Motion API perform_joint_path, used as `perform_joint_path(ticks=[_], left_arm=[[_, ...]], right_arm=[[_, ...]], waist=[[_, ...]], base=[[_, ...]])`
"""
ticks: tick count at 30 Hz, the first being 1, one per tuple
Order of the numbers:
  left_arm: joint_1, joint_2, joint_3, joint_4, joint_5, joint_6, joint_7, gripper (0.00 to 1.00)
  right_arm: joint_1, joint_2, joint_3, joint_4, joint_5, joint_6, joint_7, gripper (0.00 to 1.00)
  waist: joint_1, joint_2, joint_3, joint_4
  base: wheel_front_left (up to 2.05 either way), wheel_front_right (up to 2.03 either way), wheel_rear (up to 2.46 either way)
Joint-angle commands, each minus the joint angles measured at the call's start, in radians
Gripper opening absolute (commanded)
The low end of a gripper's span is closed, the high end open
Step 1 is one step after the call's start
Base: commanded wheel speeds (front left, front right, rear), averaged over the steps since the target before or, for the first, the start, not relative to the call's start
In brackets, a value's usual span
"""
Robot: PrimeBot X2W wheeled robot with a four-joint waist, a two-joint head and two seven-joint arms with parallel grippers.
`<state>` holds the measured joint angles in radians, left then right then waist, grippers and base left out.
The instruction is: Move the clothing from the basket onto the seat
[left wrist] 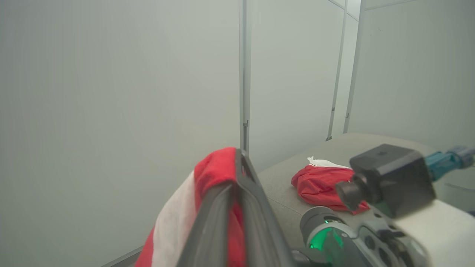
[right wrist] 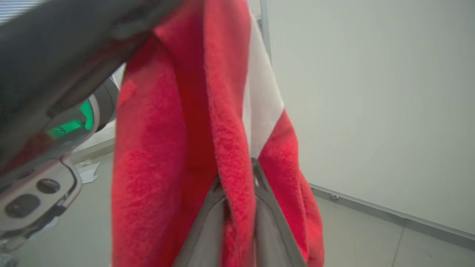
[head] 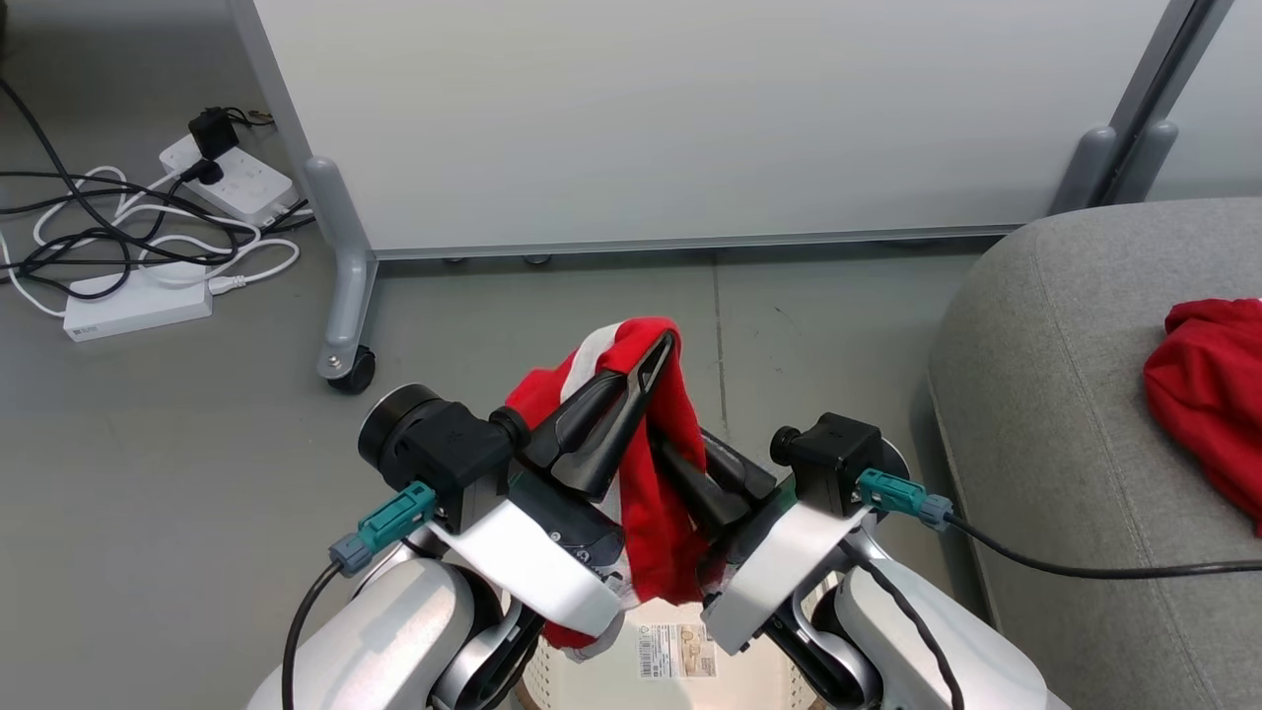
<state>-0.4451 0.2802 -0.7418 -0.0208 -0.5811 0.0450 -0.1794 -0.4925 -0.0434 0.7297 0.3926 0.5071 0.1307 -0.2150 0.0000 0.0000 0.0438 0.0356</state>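
Red white-striped cloth (head: 663, 513) hangs over the cream perforated basket (head: 680, 695); another red cloth (head: 1208, 394) lies crumpled on the grey fabric seat (head: 1045, 414)

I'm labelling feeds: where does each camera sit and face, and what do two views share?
Head view: on the head, facing forward and down at basket and seat; shows forearms, left gripper, right gripper.
Left wrist view: left wrist, along its jaws shut on the clothing, toward the seat.
Right wrist view: right wrist, along its jaws shut on the clothing, toward a panel.
Shared: head and left wrist show a red piece on the seat.
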Motion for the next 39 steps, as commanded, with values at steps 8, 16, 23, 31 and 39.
perform_joint_path(ticks=[8,16,23,31,39], left_arm=[[-0.009,0.003,0.009,0.003,0.004,0.015,-0.009,1.0],[0.011,0.027,-0.012,-0.006,0.014,0.003,0.001,1.0],[0.036,0.079,-0.067,-0.013,0.042,-0.019,0.048,1.0],[0.067,0.108,-0.117,-0.016,0.06,-0.034,0.077,1.0],[0.068,0.128,-0.121,-0.018,0.072,-0.017,0.081,1.0]], right_arm=[[-0.058,-0.005,0.025,0.05,0.048,0.0,-0.038,0.0],[-0.086,-0.005,0.001,0.072,0.054,0.0,-0.052,0.0],[-0.11,-0.005,-0.064,0.097,0.045,0.0,-0.054,0.0],[-0.114,-0.005,-0.159,0.122,0.023,0.0,-0.054,0.0],[-0.088,-0.005,-0.211,0.135,0.011,0.0,-0.054,0.0]], waist=[[0.0,0.0,0.006,-0.004],[0.0,0.0,0.009,-0.011],[0.0,0.0,0.01,-0.014],[0.0,0.0,0.012,-0.029],[0.0,0.0,0.023,-0.091]], base=[[0.0,0.0,0.0],[0.0,0.0,0.0],[0.0,0.0,0.0],[0.0,0.0,0.0],[0.0,0.0,0.0]])
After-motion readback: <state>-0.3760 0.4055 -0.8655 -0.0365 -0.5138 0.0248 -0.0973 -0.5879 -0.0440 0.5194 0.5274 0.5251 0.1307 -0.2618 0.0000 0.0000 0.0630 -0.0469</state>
